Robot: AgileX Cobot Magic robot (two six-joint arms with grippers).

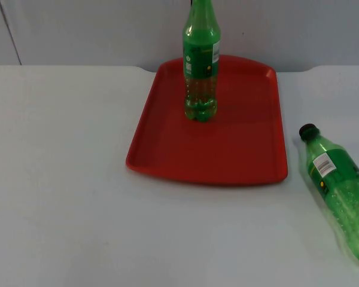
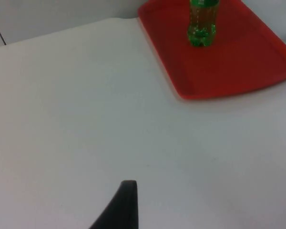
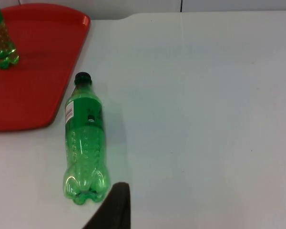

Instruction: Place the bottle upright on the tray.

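A red tray lies at the back middle of the white table. A green bottle stands upright on the tray's far half, also seen in the left wrist view and the right wrist view. A second green bottle with a black cap lies on its side on the table right of the tray, cap pointing away from me. My right gripper hangs high in front of that lying bottle's base, apart from it. My left gripper waits over bare table, well short of the tray.
A grey partition wall closes off the table right behind the tray. White table top stretches wide to the left of the tray and in front of it. The lying bottle has wide bare table to its right.
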